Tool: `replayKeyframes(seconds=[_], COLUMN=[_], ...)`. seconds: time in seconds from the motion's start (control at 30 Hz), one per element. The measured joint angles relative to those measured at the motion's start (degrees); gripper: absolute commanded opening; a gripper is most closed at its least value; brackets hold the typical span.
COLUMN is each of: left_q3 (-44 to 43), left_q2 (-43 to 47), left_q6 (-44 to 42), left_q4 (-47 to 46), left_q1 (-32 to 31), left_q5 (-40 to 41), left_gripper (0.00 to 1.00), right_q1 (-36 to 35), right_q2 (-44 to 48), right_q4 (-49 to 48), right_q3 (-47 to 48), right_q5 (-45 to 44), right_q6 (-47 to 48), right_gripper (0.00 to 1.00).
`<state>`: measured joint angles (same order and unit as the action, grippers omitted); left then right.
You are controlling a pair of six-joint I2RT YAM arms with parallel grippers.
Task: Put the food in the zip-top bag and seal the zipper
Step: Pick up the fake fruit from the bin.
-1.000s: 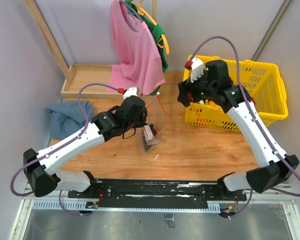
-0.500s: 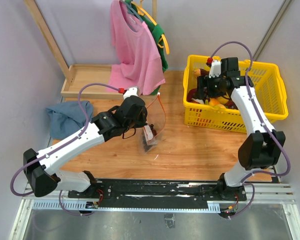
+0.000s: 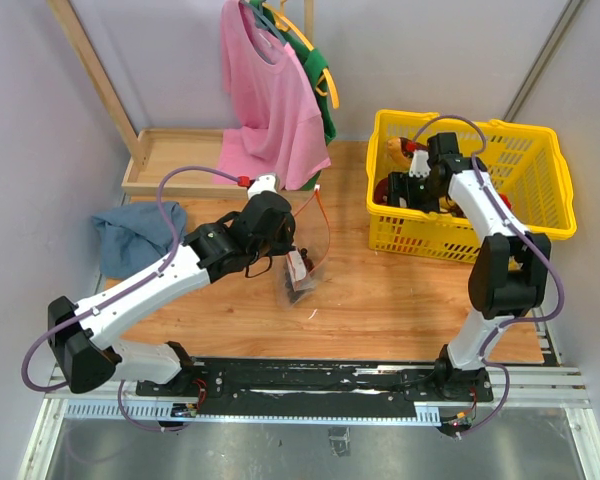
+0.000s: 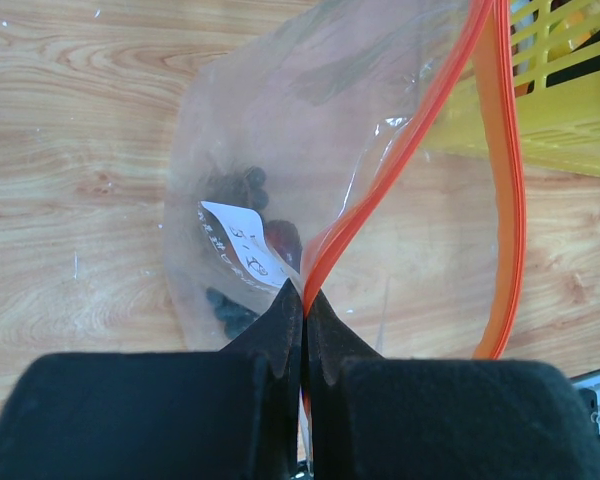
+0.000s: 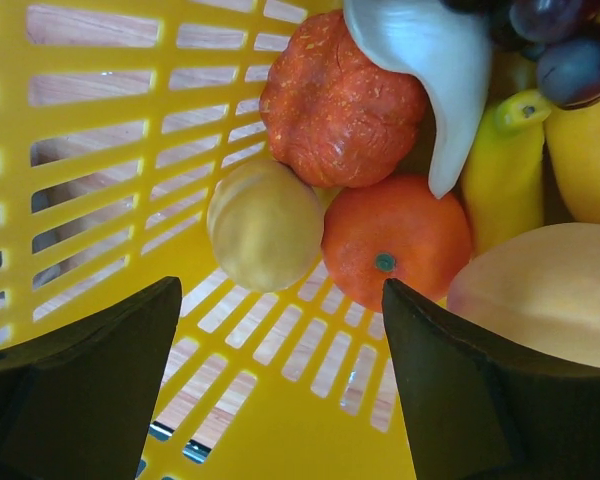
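The clear zip-top bag (image 3: 310,258) hangs upright above the wooden table, mouth open. In the left wrist view the bag (image 4: 280,150) shows a white label (image 4: 242,245) and dark food pieces at its bottom. My left gripper (image 4: 302,296) is shut on the red zipper (image 4: 420,130) at one end of the bag's mouth; it also shows in the top view (image 3: 283,240). My right gripper (image 3: 405,188) is down inside the yellow basket (image 3: 540,215). It is open and empty (image 5: 280,290) just short of a pale yellow fruit (image 5: 265,225) and an orange (image 5: 395,240).
The basket also holds a bumpy red-orange fruit (image 5: 340,100), a white piece (image 5: 430,60), a banana (image 5: 500,170), purple grapes (image 5: 570,60) and a large pale fruit (image 5: 550,290). A pink shirt (image 3: 270,95), a wooden tray (image 3: 175,160) and a blue cloth (image 3: 135,235) lie behind and left.
My right arm has swung from over the basket's left rim down into the basket among the fruit. The left arm and the bag have not moved.
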<state>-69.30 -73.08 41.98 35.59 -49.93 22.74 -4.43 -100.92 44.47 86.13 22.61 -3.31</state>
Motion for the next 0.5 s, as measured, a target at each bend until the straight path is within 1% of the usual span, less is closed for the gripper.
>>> replayKeyframes(seconds=[0.27,0.37,0.5], left_q3=[0.33,0.59,0.66], left_q2=[-0.26,-0.28,-0.26], left_q6=[0.00,0.00,0.00], left_q4=[-0.55,-0.74,-0.83], left_q1=[0.00,0.00,0.00], left_q5=[-0.37,-0.39,-0.39], left_gripper=[0.00,0.00,0.00], right_q1=[-0.59,-0.85,-0.81], right_q2=[-4.11,-6.36,-6.82], right_q4=[0.42,0.37,0.24], right_q3=[-0.20,-0.20,0.07], right_q5=[0.22,0.81,1.84], right_q6=[-2.67,-3.08,-3.74], right_gripper=[0.73,0.72,0.73])
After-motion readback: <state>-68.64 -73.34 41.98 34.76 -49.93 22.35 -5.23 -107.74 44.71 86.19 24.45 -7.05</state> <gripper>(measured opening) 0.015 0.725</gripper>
